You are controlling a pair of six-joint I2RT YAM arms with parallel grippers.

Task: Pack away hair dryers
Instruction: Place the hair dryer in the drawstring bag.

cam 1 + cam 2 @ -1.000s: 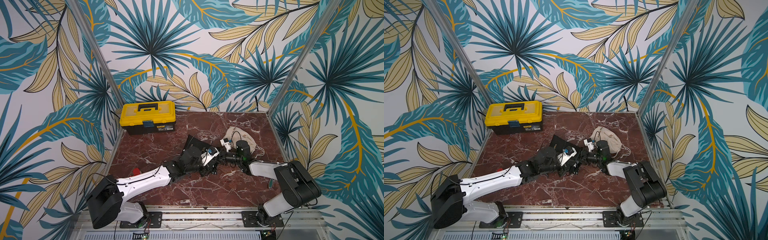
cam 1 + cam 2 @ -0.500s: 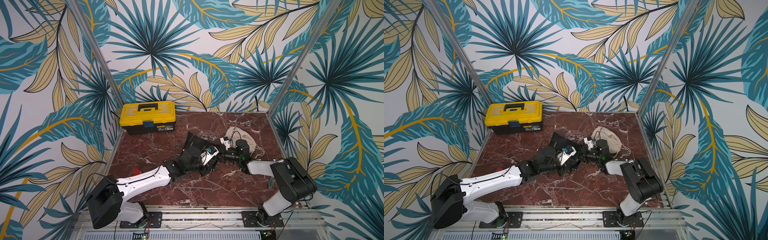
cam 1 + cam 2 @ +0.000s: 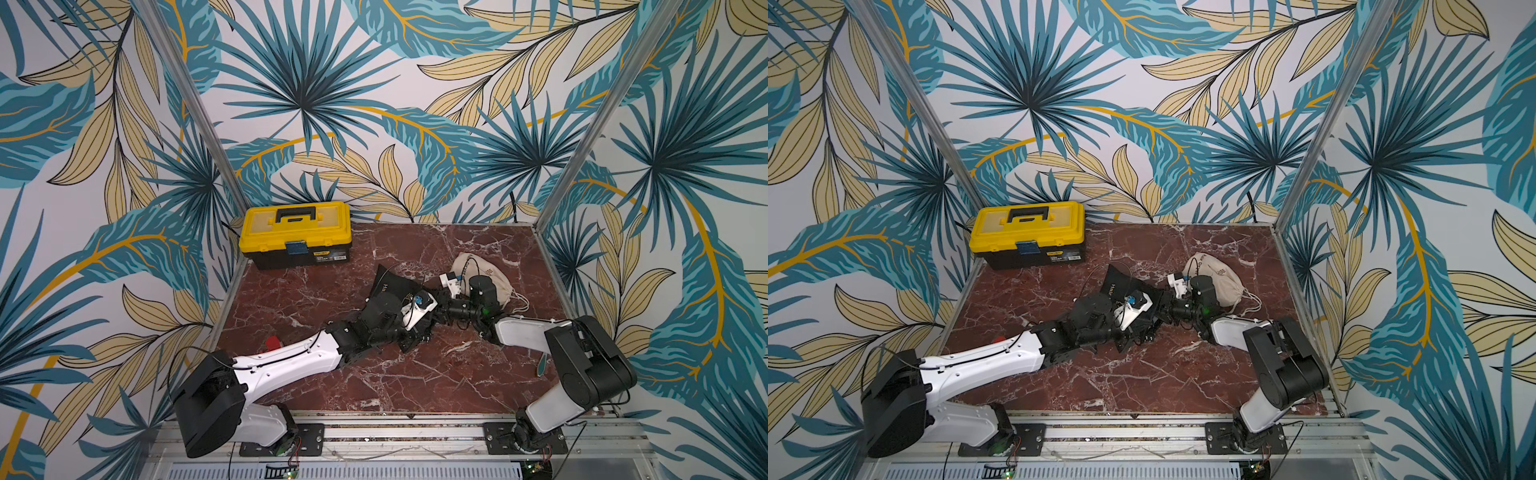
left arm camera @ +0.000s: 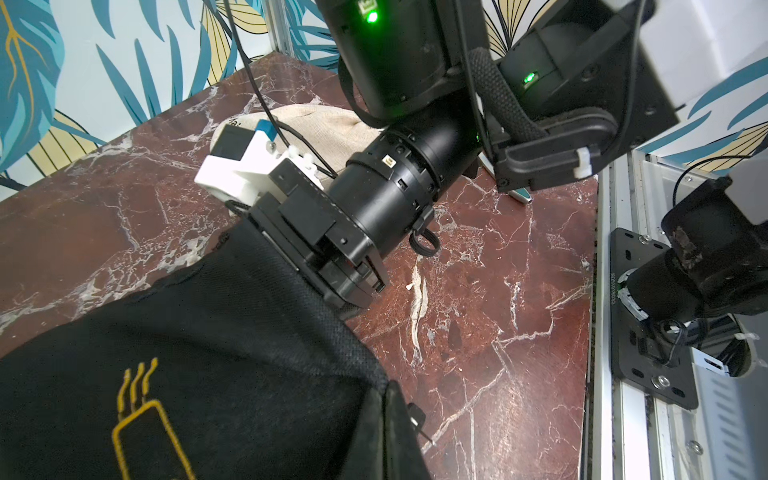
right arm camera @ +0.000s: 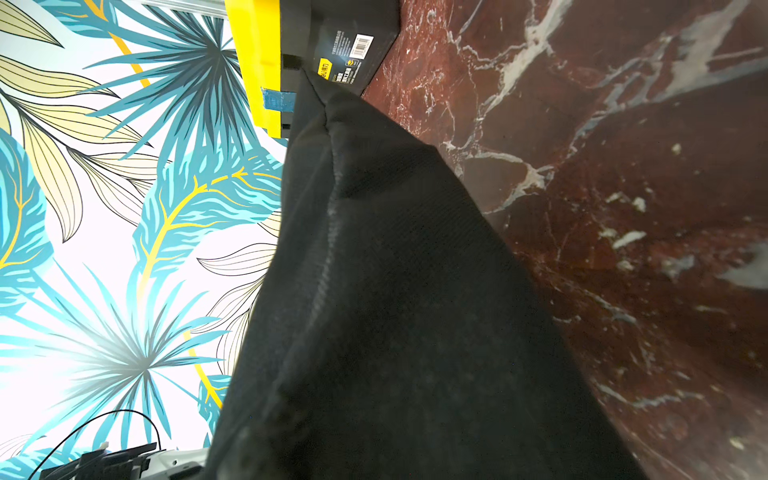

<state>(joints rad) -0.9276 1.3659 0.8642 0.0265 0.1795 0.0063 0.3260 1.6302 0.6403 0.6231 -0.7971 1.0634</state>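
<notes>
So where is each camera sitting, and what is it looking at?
Top views: high up, looking down on the red marble table; the white-and-black left arm and right arm show whole.
Left wrist: on the left arm, facing over the black fabric bag toward the beige cloth bag; the right tool shows, tips inside the black bag.
Right wrist: on the right arm, looking along the black bag toward the yellow plastic toolbox; its tool is hidden.
Shared: both wrist views see the black bag.

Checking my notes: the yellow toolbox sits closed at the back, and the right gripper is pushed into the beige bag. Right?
No: the right gripper is pushed into the black bag, as the left wrist view shows; the beige bag lies farther back. The yellow toolbox does sit closed at the back.
</notes>
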